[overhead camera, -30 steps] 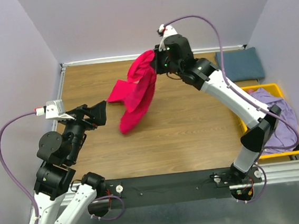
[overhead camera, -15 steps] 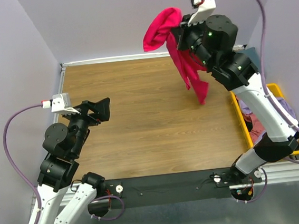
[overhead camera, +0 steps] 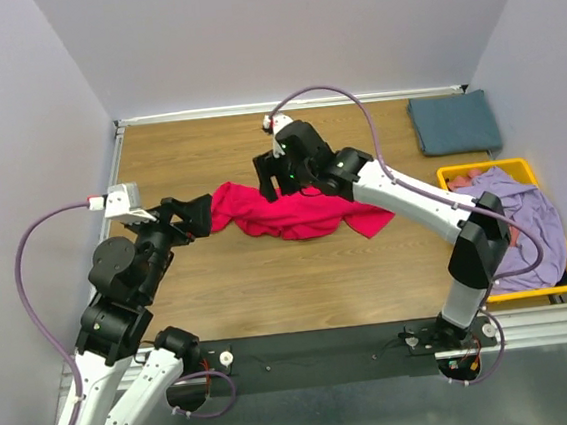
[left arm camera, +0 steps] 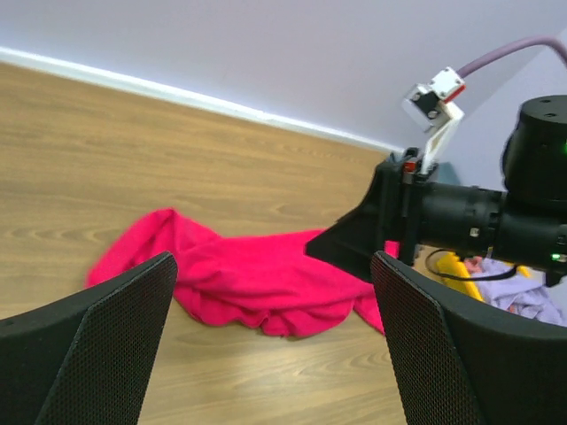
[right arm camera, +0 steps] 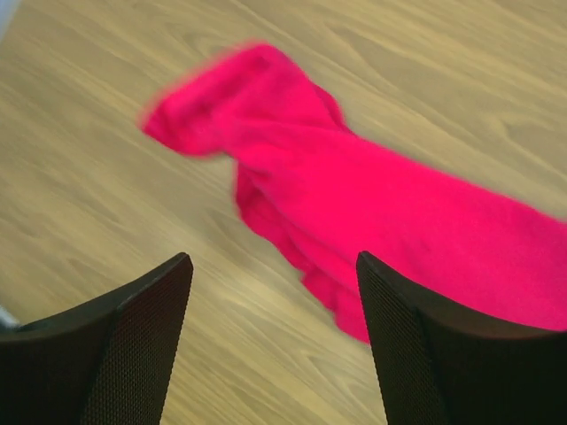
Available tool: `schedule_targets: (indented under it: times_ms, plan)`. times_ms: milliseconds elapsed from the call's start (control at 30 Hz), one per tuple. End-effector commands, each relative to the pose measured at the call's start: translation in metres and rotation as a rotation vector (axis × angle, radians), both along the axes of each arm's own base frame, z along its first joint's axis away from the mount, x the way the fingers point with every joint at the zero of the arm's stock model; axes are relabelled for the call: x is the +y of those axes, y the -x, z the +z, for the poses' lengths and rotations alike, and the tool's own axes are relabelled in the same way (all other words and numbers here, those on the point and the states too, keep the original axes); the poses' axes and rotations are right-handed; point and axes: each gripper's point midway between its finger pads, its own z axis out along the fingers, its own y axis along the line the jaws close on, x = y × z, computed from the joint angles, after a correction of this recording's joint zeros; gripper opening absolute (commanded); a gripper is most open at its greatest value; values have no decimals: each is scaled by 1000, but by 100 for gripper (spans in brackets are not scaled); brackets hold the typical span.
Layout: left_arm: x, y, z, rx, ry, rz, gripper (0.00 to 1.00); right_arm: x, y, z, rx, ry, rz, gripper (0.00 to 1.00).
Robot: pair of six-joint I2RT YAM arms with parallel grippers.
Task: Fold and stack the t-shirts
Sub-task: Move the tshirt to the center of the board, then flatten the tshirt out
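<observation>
A crimson-pink t-shirt (overhead camera: 299, 214) lies crumpled in a long strip across the middle of the table; it also shows as the pink shirt (left arm camera: 252, 283) in the left wrist view and the same shirt (right arm camera: 381, 208) below the right wrist. My right gripper (overhead camera: 266, 176) hovers over its left part, open, with nothing between the fingers (right arm camera: 133, 328). My left gripper (overhead camera: 201, 215) stands open just left of the shirt's end, empty. A folded slate blue-grey t-shirt (overhead camera: 454, 123) lies at the back right. A lavender t-shirt (overhead camera: 525, 219) fills the bin, a pinkish one (overhead camera: 466, 179) peeking out beside it.
The yellow bin (overhead camera: 562, 289) sits at the right edge of the table. A white rail runs along the back wall (overhead camera: 283, 105). Bare wood (overhead camera: 300, 281) lies between the crimson shirt and the arm bases. The right arm (overhead camera: 413, 200) stretches over the shirt's right end.
The right arm swung the crimson shirt up high, then brought it down onto the table and let it go; its jaws opened. The left gripper stayed open and barely shifted.
</observation>
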Motion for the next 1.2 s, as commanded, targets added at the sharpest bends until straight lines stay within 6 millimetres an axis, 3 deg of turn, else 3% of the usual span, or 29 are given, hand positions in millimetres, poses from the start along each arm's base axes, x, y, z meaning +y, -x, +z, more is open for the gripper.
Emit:
schedule_targets:
  times_ms: [0,33,67,133,233,300,333,433,467,533,800,1033,1167]
  plan:
    - [-17,-7,-34,98,-18,-60,99,-67,-15,21,-103,70,-166,82]
    - [-21,-9,-38,112,-22,-76,99,-94,-26,12,-88,93,-222,82]
    - [-30,-14,-51,146,-32,-111,99,-115,-22,-16,-35,141,-249,81]
    - [-43,-22,-71,207,-46,-152,99,-164,-33,-23,-12,152,-352,80]
    - [-66,-30,-103,295,-55,-243,99,-227,-34,-58,80,182,-487,78]
    - [-77,-33,-121,342,-46,-285,99,-250,-33,-67,130,147,-556,77]
    - [-81,-37,-135,386,-53,-288,98,-274,-30,-83,181,143,-618,77]
    - [-82,-48,-162,451,-36,-244,98,-293,-24,-109,304,49,-679,77]
    - [-80,-51,-168,470,-23,-213,99,-289,-19,-123,358,13,-667,77]
    - [-79,-59,-179,482,-10,-179,99,-290,-18,-131,389,-26,-679,76]
    - [-47,-90,-197,482,17,22,99,-287,-16,-171,470,-118,-715,71]
    - [-49,-97,-221,530,16,2,99,-285,-24,-177,459,-116,-700,50]
    - [-51,-97,-228,543,13,-4,99,-287,-29,-176,445,-106,-702,26]
